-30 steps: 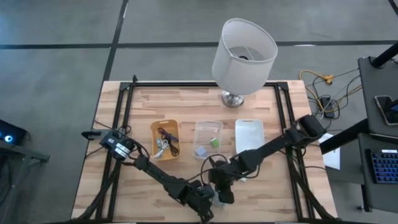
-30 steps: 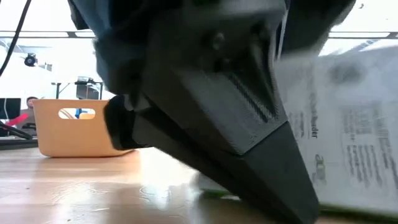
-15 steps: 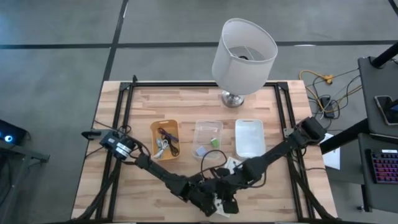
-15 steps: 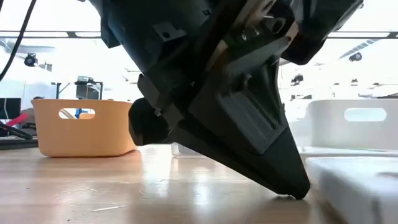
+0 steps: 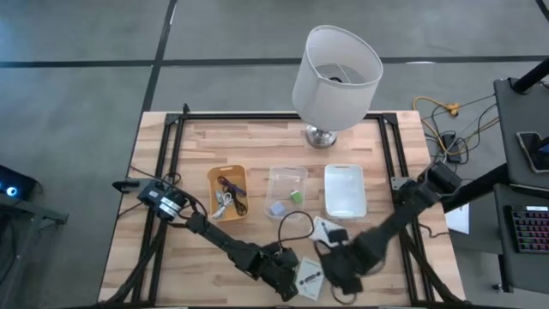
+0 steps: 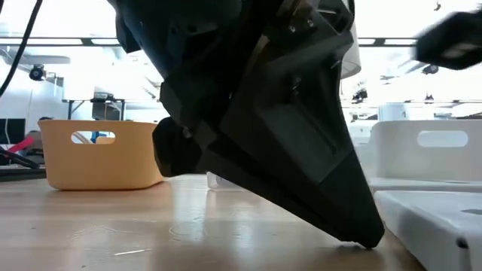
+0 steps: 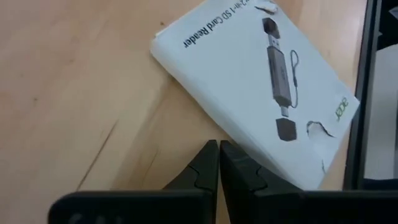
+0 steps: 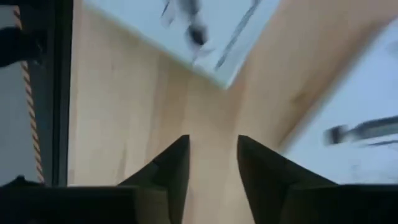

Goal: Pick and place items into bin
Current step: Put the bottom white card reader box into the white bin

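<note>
The white card packet carries the only readable print: in the left wrist view one line ends "in 1 SD Card Reader", an "acer" logo sits at a far corner, and a picture of a stick-shaped reader with a cap and lanyard runs slantwise across the packet. In the high view the same packet lies flat near the table's front edge, at about 6 o'clock from the clear bin, its long axis tilted roughly from 1 to 7 o'clock.

The left gripper rests just at 9 o'clock of the packet, fingers pressed together with nothing between them; its wrist view shows the tips meeting at the packet's edge. The right gripper sits at 3 o'clock of the packet, its two fingers standing a narrow gap apart over bare wood, gripping nothing. Its blurred wrist view shows a second white printed packet, which the high view places at 12 o'clock of that gripper.

The low view alone shows a dark gripper body filling the frame, with the orange bin behind. From above, the orange bin holds dark cables, and the clear bin holds a green block and a pale-blue block. The white bin and a lamp stand beyond
</note>
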Controlling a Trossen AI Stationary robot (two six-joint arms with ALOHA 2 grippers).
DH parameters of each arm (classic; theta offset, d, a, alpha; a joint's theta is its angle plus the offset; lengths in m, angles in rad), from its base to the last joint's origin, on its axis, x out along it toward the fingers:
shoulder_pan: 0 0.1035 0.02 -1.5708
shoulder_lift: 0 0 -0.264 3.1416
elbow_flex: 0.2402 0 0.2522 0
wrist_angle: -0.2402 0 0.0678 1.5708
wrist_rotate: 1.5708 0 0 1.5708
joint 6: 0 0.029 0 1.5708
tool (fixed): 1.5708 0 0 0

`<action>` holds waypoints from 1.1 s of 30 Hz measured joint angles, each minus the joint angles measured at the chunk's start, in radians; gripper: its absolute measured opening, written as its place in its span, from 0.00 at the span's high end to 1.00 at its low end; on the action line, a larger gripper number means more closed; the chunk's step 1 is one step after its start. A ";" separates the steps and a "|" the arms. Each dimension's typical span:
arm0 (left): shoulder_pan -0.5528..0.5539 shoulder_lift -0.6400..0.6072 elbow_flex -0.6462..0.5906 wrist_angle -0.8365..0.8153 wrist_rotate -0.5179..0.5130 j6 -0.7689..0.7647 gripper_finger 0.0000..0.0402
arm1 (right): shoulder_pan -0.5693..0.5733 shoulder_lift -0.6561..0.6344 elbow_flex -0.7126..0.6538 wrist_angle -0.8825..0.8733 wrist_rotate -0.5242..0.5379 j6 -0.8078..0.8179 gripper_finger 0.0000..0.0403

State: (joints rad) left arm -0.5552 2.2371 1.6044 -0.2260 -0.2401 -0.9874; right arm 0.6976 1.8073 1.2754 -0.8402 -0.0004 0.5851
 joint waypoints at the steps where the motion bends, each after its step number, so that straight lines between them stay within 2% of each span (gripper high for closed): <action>1: 0.000 -0.003 0.003 0.001 0.001 0.003 1.00 | 0.015 0.005 -0.017 0.023 0.000 0.021 0.68; 4: 0.004 -0.015 0.023 0.007 0.002 0.036 1.00 | 0.042 0.012 -0.075 0.113 0.003 0.106 0.64; 8: 0.006 -0.051 0.051 0.019 0.008 0.094 1.00 | 0.049 0.011 -0.123 0.238 -0.005 0.218 0.64; 16: 0.011 -0.064 0.036 0.008 0.060 0.121 1.00 | 0.048 0.023 -0.150 0.412 -0.033 0.264 0.67; 20: 0.014 -0.055 0.029 0.007 0.064 0.112 1.00 | 0.051 0.043 -0.150 0.430 -0.049 0.293 0.66; 24: 0.027 -0.049 0.026 0.088 0.075 0.115 1.00 | 0.052 0.061 -0.151 0.451 -0.060 0.310 0.67; 33: 0.040 -0.024 0.012 0.097 0.109 0.136 1.00 | 0.046 0.069 -0.169 0.514 -0.027 0.361 0.70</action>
State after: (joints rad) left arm -0.5150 2.2128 1.6164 -0.1290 -0.1308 -0.8513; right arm 0.7434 1.8767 1.1065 -0.3257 -0.0273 0.9461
